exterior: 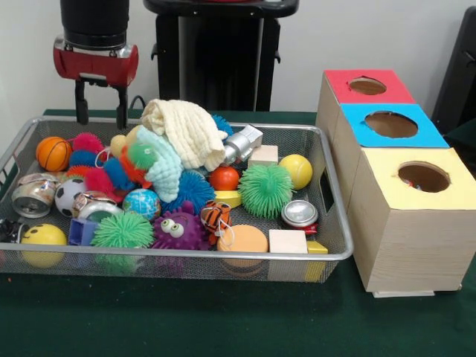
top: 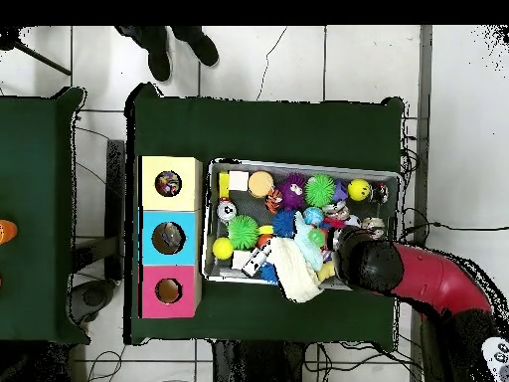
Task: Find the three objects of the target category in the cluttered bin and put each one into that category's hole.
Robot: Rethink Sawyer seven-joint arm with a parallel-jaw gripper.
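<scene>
The silver wire-mesh bin (exterior: 223, 256) is full of toys; it also shows in the overhead view (top: 298, 164). An orange toy with black tiger stripes and a white string loop (exterior: 216, 216) lies near the bin's front middle, beside a purple spiky toy with big eyes (exterior: 177, 230). In the overhead view the striped toy (top: 273, 199) lies near the wooden disc. My gripper (exterior: 102, 117) hangs open and empty above the bin's far left corner, behind the orange basketball (exterior: 53, 152). In the overhead view the arm's head (top: 363, 261) hides the gripper.
Three wooden boxes with holes stand right of the bin: red (exterior: 368, 85), blue (exterior: 390, 123), yellow (exterior: 424, 178). A cream cloth (exterior: 182, 130) lies heaped over toys at the bin's back. Spiky balls, cans and wood blocks fill the rest. A person's shoes (top: 179, 45) show beyond the table.
</scene>
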